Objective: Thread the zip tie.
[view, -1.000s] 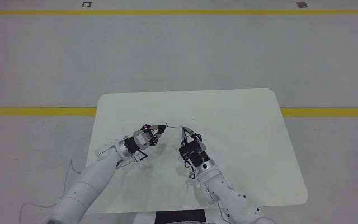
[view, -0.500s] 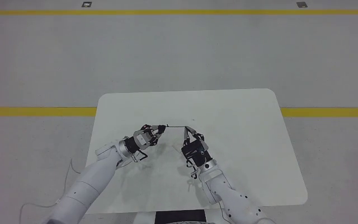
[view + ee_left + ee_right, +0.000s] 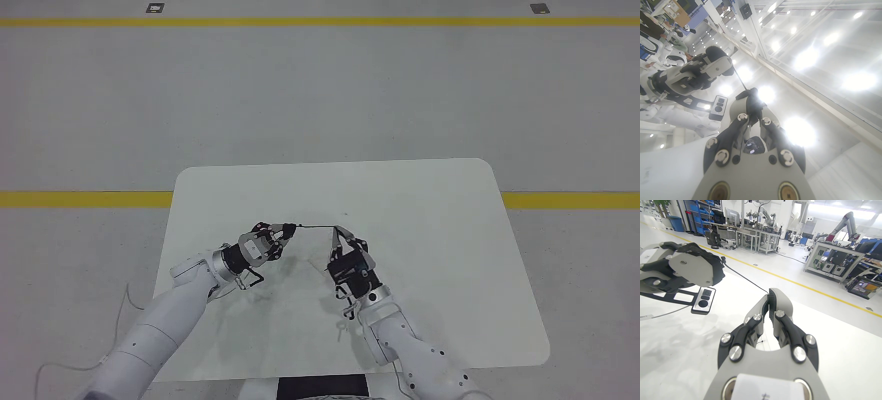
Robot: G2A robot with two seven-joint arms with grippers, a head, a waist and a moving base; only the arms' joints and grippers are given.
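Note:
A thin black zip tie (image 3: pixel 312 226) is stretched in the air just above the white table (image 3: pixel 450 220), between my two grippers. My left gripper (image 3: pixel 283 233) is shut on the end with the small square head (image 3: pixel 723 259). My right gripper (image 3: pixel 338 232) is shut on the tail tip, pinched between its ribbed pads (image 3: pixel 772 298). In the right wrist view the strand (image 3: pixel 745 277) runs from my right gripper (image 3: pixel 769 294) up to the left gripper (image 3: pixel 720 263). In the left wrist view the tie (image 3: pixel 740 80) leaves my left gripper (image 3: pixel 751 93) toward the right gripper (image 3: pixel 728 68).
The table's right half (image 3: pixel 470 280) and far side are bare white surface. Its front edge lies close behind both arms. Yellow floor lines (image 3: pixel 570 200) run beside the table. Workbenches and racks (image 3: pixel 832 256) stand far off in the room.
My right gripper has shifted slightly to the right, and the tie between the grippers now lies straighter. The left arm has held still.

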